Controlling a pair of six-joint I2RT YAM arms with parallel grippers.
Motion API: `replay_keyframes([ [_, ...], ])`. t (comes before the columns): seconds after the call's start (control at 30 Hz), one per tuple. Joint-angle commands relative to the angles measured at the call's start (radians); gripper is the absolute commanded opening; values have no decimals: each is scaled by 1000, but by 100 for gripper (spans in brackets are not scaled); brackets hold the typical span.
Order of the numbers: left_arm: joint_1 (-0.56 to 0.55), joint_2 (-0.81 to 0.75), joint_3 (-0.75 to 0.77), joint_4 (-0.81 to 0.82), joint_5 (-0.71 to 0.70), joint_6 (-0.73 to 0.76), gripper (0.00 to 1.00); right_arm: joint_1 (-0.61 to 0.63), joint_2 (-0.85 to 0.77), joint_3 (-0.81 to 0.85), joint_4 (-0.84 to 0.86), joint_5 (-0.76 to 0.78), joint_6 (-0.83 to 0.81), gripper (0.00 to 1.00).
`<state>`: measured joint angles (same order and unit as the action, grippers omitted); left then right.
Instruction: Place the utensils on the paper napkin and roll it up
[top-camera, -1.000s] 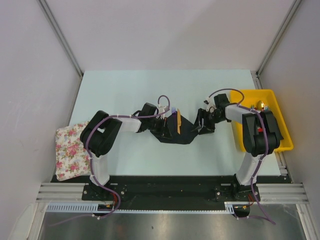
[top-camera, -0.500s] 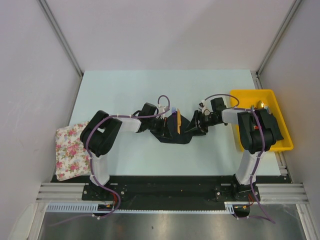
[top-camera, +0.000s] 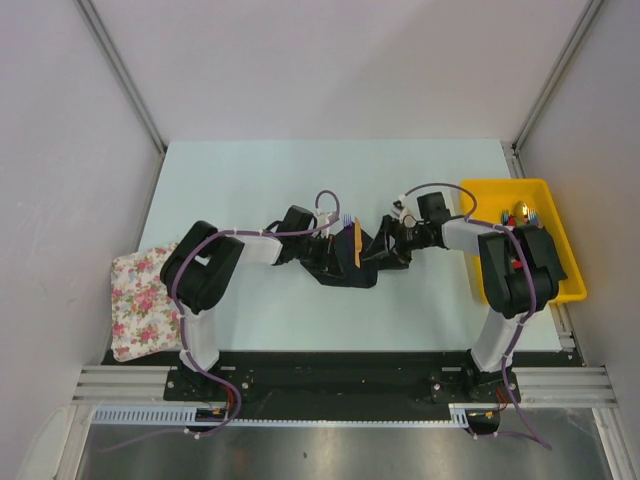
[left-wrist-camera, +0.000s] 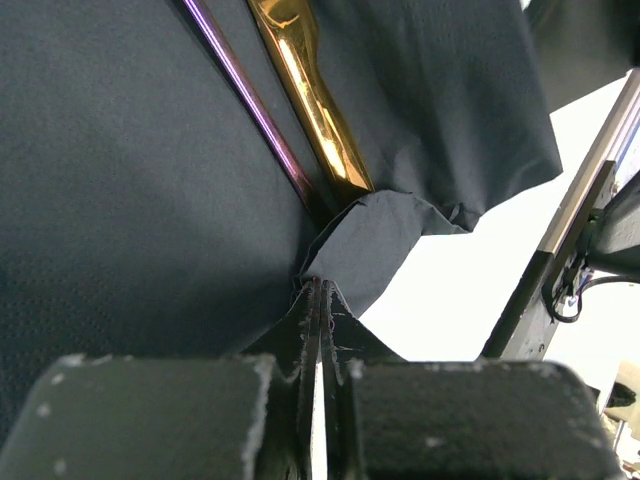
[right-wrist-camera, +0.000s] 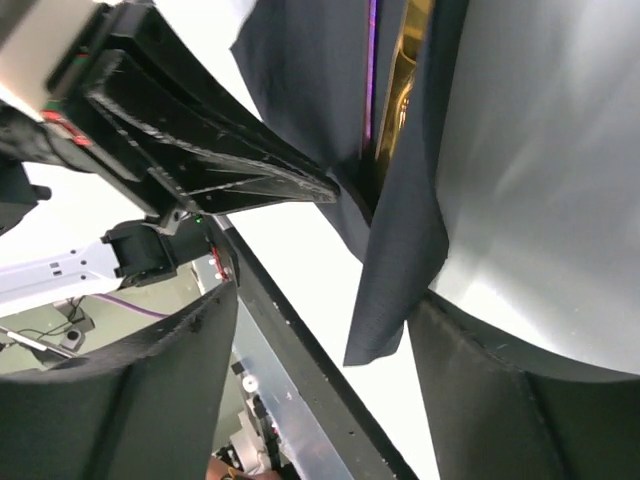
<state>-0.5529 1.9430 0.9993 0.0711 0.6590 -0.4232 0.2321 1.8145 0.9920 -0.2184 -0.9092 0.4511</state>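
The black paper napkin (top-camera: 345, 270) lies mid-table, folded narrow around the utensils (top-camera: 356, 243). In the left wrist view a gold handle (left-wrist-camera: 310, 95) and a thin purple handle (left-wrist-camera: 250, 105) rest on the napkin (left-wrist-camera: 120, 220). My left gripper (top-camera: 333, 255) (left-wrist-camera: 318, 287) is shut, pinching a folded-over edge of the napkin just below the handles' ends. My right gripper (top-camera: 385, 250) (right-wrist-camera: 325, 300) stands open at the napkin's right side. A loose napkin flap (right-wrist-camera: 400, 260) hangs between its fingers, resting against the right finger (right-wrist-camera: 500, 400). The handles (right-wrist-camera: 395, 110) show in the crease behind it.
A yellow tray (top-camera: 565, 290) sits at the right edge with gold cutlery (top-camera: 520, 212) at its far end. A floral cloth (top-camera: 140, 300) lies at the near left. The left arm's black fingers (right-wrist-camera: 230, 170) cross the right wrist view.
My right gripper has moved left toward the utensils, carrying the napkin's right side over them, and its jaws have widened. The napkin now looks narrower. The left gripper has stayed put.
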Motion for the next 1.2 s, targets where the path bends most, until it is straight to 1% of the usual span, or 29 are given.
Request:
replay_keyframes([
  [0.0, 2, 27, 10, 6, -39, 1, 1, 6, 38, 23, -32, 0, 6, 76],
  [0.07, 4, 28, 9, 7, -38, 1, 1, 10, 57, 10, 3, -57, 41, 76],
  [0.23, 4, 28, 12, 7, -39, 1, 1, 24, 65, 11, 2, -79, 51, 74],
  [0.33, 2, 28, 10, 7, -38, 1, 1, 21, 63, 2, -6, -109, 58, 77],
  [0.4, 2, 28, 10, 9, -36, 0, 1, 9, 57, -1, -3, -120, 67, 83],
  [0.47, 4, 28, 9, 12, -38, -2, 1, -5, 43, -7, 34, -135, 95, 93],
  [0.53, 4, 28, 9, 13, -38, -2, 1, -20, 26, -27, 97, -142, 136, 96],
  [0.67, 2, 28, 7, 15, -35, -2, 1, -28, -1, -46, 165, -145, 175, 95],
  [0.73, 4, 27, 7, 15, -36, -2, 1, -31, -1, -61, 208, -163, 225, 94],
  [0.8, 4, 27, 9, 15, -36, 0, 1, -37, -9, -78, 299, -175, 274, 93],
  [1.03, 4, 25, 5, 18, -35, 0, 1, -50, -23, -93, 330, -174, 317, 94],
  [1.17, 2, 25, 2, 21, -33, -2, 1, -57, -35, -92, 340, -162, 307, 91],
])
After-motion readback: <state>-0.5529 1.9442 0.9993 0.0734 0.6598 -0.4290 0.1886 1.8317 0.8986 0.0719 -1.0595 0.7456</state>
